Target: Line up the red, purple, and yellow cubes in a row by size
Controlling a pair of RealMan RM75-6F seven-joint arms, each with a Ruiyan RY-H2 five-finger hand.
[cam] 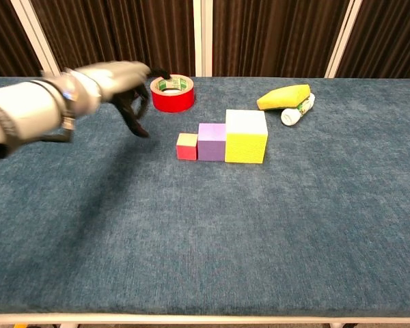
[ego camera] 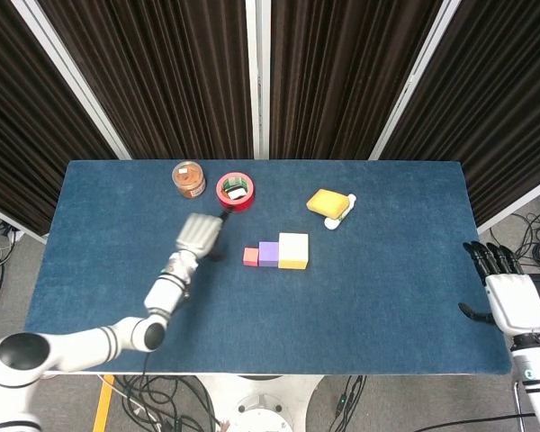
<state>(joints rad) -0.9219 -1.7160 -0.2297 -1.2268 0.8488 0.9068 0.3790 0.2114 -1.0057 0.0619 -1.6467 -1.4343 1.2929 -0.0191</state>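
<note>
Near the tabletop's [ego camera: 414, 324] middle, the left hand [ego camera: 198, 234] hovers empty, fingers loosely spread, just beside the red cube [ego camera: 250, 256]. Red, purple cube [ego camera: 269, 253], yellow cube [ego camera: 293, 250] touch in rising size: row looks done. Right hand [ego camera: 513, 292] idles open off the right edge.

Three cubes sat in a straight row near table centre, faces flush and touching, all flat on the blue cloth. Red cube [ego camera: 250, 256] was the smallest, at the robot's left end; in the chest view its top looked yellowish-tan, front face red. Purple cube [ego camera: 269, 253] was mid-sized, in the middle, touching both neighbours. Yellow cube [ego camera: 293, 251] was the largest, at the right end, with a pale top and bright yellow front. Front faces lined up roughly along one edge in the chest view. Size stepped up left to right.
</note>
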